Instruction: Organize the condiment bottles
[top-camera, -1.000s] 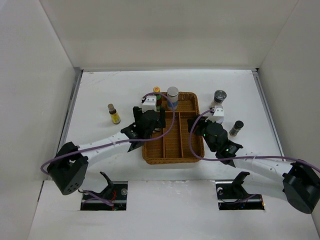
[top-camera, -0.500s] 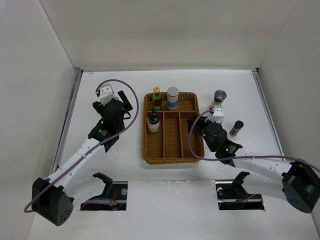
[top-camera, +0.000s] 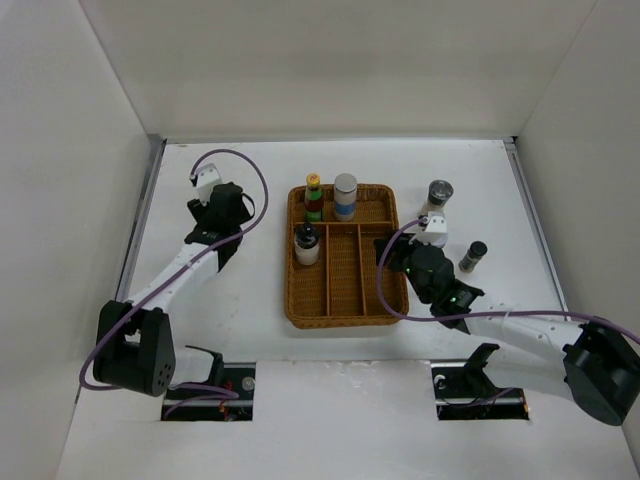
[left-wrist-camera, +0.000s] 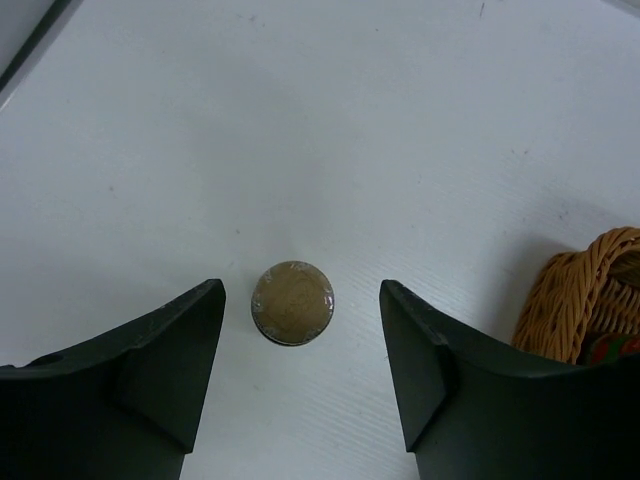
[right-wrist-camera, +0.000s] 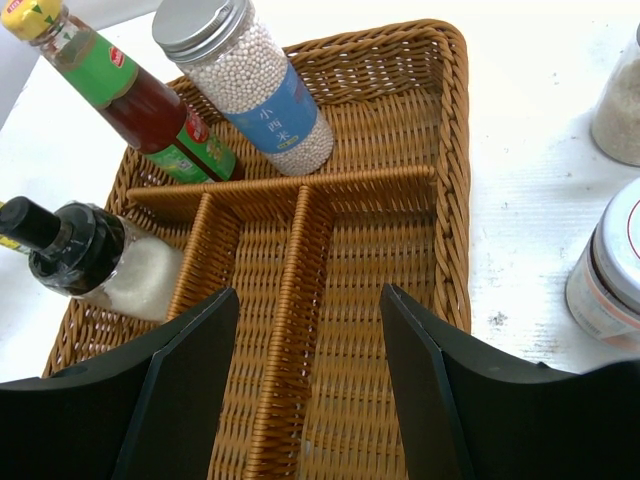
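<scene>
My left gripper (top-camera: 225, 222) is open and points down over a small bottle, which it hides in the top view. In the left wrist view that bottle's brownish-yellow cap (left-wrist-camera: 292, 302) stands on the white table between the open fingers, nearer the left one; the gripper (left-wrist-camera: 300, 335) touches nothing. The wicker tray (top-camera: 345, 312) holds a dark red sauce bottle with green labels, a blue-labelled jar (top-camera: 345, 195) and a black-capped bottle (top-camera: 306, 243). My right gripper (top-camera: 392, 252) is open and empty over the tray's right compartment (right-wrist-camera: 400, 330).
A grey-capped jar (top-camera: 438, 197) and a small black-capped bottle (top-camera: 473, 255) stand on the table right of the tray. In the right wrist view two jars (right-wrist-camera: 605, 270) sit close to the right finger. White walls enclose the table.
My left arm left the tray and swung left to above the small yellow-capped bottle. The black-capped bottle now stands free in the tray. The right arm has not moved.
</scene>
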